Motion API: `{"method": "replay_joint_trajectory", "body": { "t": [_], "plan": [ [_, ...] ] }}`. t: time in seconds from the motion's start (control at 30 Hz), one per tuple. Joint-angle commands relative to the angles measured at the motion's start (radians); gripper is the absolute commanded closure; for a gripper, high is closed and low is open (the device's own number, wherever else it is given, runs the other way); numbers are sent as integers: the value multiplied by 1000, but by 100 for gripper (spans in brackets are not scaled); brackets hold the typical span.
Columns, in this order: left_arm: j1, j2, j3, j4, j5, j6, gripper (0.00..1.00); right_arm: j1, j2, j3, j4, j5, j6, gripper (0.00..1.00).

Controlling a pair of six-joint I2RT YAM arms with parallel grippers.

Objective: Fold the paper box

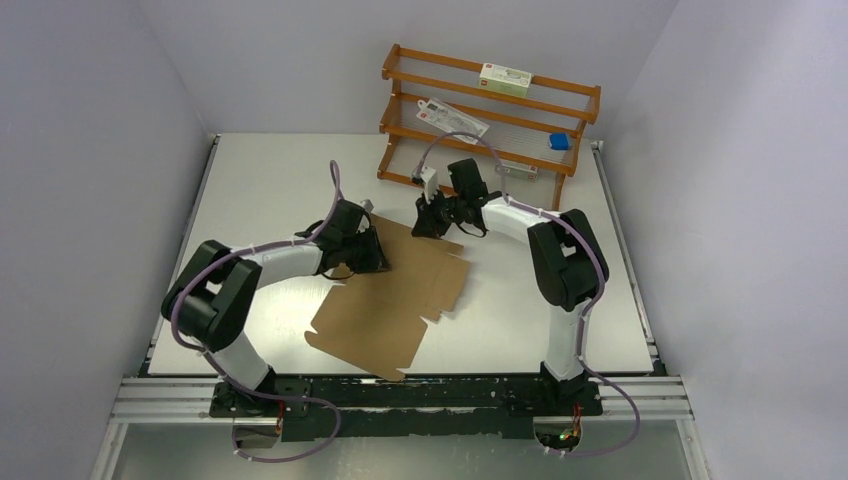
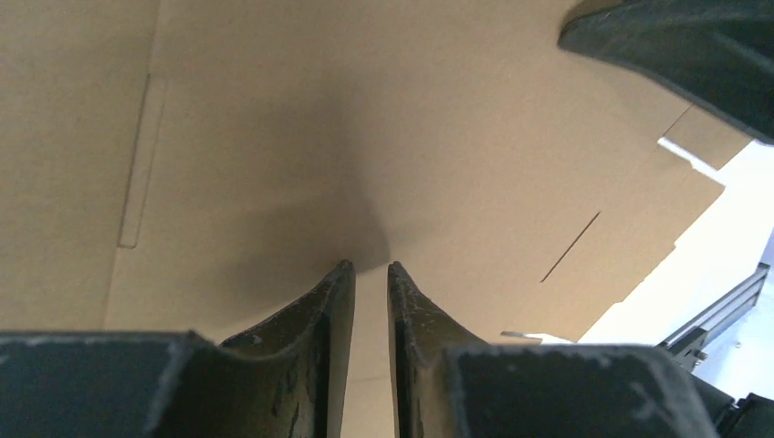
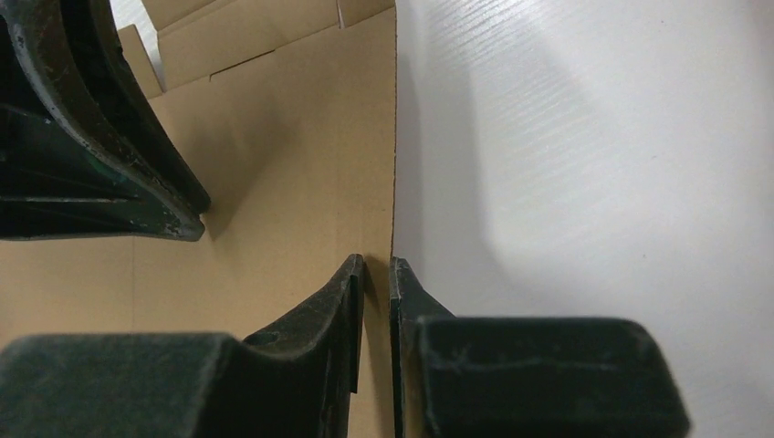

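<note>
The paper box (image 1: 390,310) is a flat brown cardboard sheet with flaps and notches, lying askew mid-table. My left gripper (image 1: 368,255) is over its far left part. In the left wrist view its jaws (image 2: 370,266) stand a narrow gap apart, tips down on the cardboard (image 2: 456,137) with nothing between them. My right gripper (image 1: 428,222) is at the sheet's far corner. In the right wrist view the sheet's (image 3: 274,137) straight edge runs into the thin gap of that gripper (image 3: 377,260), which is shut on it. Each wrist view shows the other gripper's fingers (image 3: 109,155) (image 2: 685,46).
An orange wooden rack (image 1: 490,110) stands at the back right, just behind my right gripper. It holds a white and green carton (image 1: 505,76), a white packet (image 1: 450,117) and a small blue thing (image 1: 560,141). White walls close the table (image 1: 250,180) on three sides.
</note>
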Motion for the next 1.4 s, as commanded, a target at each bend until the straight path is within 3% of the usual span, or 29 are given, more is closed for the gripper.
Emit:
{"method": "replay_joint_trajectory", "body": {
  "t": [0.0, 0.27, 0.5, 0.87, 1.13, 1.37],
  "plan": [
    [-13, 50, 1, 155, 43, -60, 75, 22, -46, -42, 56, 82, -58, 100],
    [-15, 114, -9, 190, 33, -76, 76, 64, -77, -112, 103, 161, -124, 100],
    [-15, 157, -31, 214, 37, -91, 77, 100, -173, -252, 243, 208, -218, 100],
    [-15, 194, -67, 268, 45, -113, 76, 265, -201, -364, 324, 505, -296, 100],
    [-15, 186, -98, 312, 60, -132, 76, 313, -206, -396, 351, 643, -330, 100],
    [-14, 83, -66, 205, 17, -86, 72, 303, -187, -337, 297, 666, -316, 100]
  ]
}}
